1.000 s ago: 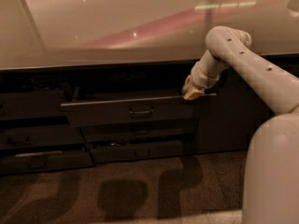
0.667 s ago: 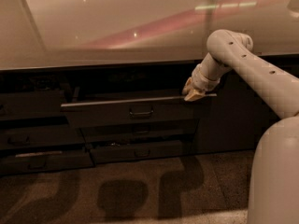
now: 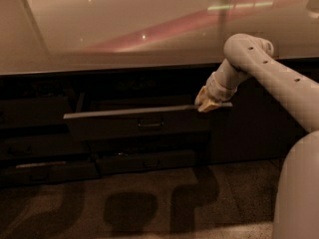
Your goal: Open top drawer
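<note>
The top drawer [image 3: 134, 124] is a wide dark front under the counter, pulled partly out, with a small dark central pull [image 3: 150, 124] and a pale top edge. My gripper [image 3: 208, 103] sits at the drawer's top right corner, on its upper edge. My pale arm [image 3: 264, 68] reaches down to it from the right.
A glossy pale countertop [image 3: 124, 29] runs across the top. Two slimmer drawers [image 3: 144, 161] lie below the top one, more drawer fronts [image 3: 35, 143] to the left, and a plain dark cabinet door [image 3: 249, 128] to the right. Speckled floor [image 3: 139, 208] in front. My base [image 3: 299, 193] fills the right edge.
The arm and gripper have barely shifted, staying at the drawer's right top edge. The drawer looks slightly further open.
</note>
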Action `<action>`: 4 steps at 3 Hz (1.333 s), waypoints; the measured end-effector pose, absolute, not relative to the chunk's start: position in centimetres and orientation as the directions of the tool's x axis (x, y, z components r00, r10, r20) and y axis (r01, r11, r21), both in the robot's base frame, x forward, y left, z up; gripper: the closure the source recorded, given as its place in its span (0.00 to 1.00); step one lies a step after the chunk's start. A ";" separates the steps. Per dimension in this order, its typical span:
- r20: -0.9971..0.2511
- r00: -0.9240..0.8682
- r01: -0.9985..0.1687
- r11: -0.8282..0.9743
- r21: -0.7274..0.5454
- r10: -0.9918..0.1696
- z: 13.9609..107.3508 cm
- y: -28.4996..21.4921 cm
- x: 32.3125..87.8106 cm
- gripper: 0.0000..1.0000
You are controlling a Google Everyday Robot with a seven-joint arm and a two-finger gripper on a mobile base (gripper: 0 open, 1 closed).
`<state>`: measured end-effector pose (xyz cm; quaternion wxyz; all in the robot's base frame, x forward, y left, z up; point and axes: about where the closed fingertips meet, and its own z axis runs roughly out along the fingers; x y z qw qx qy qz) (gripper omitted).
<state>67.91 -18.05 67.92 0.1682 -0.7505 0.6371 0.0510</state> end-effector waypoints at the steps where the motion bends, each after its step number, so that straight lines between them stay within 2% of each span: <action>1: -0.291 0.183 -0.973 -0.132 -0.187 -0.939 68.3 -18.0 67.9 1.00; 4: -0.295 0.198 -0.971 -0.146 -0.189 -0.935 68.0 -18.2 66.1 1.00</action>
